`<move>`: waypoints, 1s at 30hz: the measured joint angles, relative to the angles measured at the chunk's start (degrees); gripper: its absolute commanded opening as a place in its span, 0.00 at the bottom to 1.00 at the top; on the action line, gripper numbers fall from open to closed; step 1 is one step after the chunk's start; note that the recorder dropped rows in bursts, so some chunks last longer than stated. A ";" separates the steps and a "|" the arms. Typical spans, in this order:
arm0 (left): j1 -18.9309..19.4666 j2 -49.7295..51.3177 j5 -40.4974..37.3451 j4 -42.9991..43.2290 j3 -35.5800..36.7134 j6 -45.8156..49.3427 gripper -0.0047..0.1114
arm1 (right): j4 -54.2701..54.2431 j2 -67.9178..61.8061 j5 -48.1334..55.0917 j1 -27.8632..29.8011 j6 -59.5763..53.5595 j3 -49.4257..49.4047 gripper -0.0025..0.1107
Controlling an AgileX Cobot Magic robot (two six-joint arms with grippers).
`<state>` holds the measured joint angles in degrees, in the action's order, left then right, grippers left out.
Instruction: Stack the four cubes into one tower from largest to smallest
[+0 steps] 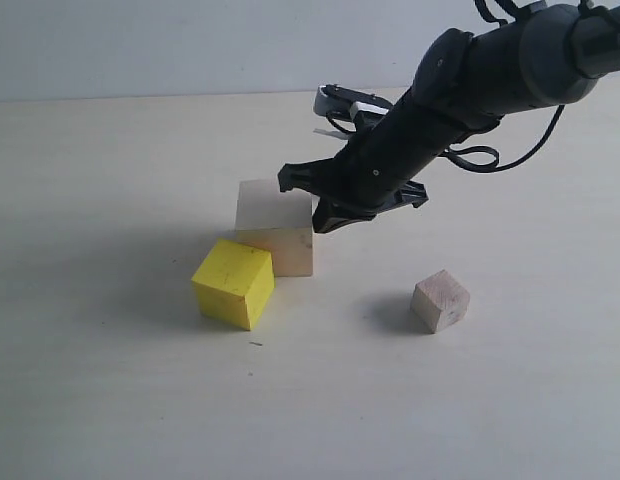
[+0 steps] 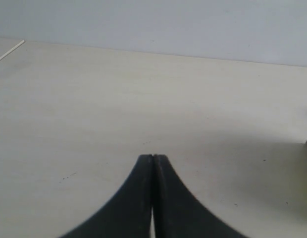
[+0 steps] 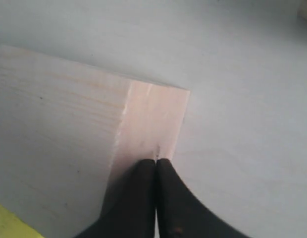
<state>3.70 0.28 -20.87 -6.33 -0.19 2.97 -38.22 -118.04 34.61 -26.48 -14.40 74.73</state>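
A large pale wooden cube [image 1: 275,232] stands mid-table. A bright yellow cube [image 1: 233,283] sits against its front left corner. One small bare wooden cube [image 1: 440,300] lies apart to the right. My right gripper [image 1: 323,222] is shut and empty, with its tips at the large cube's right side near the top edge. In the right wrist view the shut tips [image 3: 156,161] lie over the large cube's [image 3: 59,134] pinkish side face, and a yellow corner [image 3: 7,223] shows. My left gripper [image 2: 152,157] is shut over bare table and does not show in the exterior view.
The right arm [image 1: 490,80] reaches in from the upper right over the pale tabletop [image 1: 110,380], with its cables hanging behind it. A white-grey wall runs along the far edge of the table.
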 measured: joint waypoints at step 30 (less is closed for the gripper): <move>0.00 0.00 0.00 0.00 0.00 0.00 0.04 | -1.70 0.00 -0.34 -0.13 -0.35 0.00 0.02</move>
<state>3.70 0.28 -20.87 -6.33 -0.19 2.97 -39.92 -118.04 34.27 -26.61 -14.76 74.73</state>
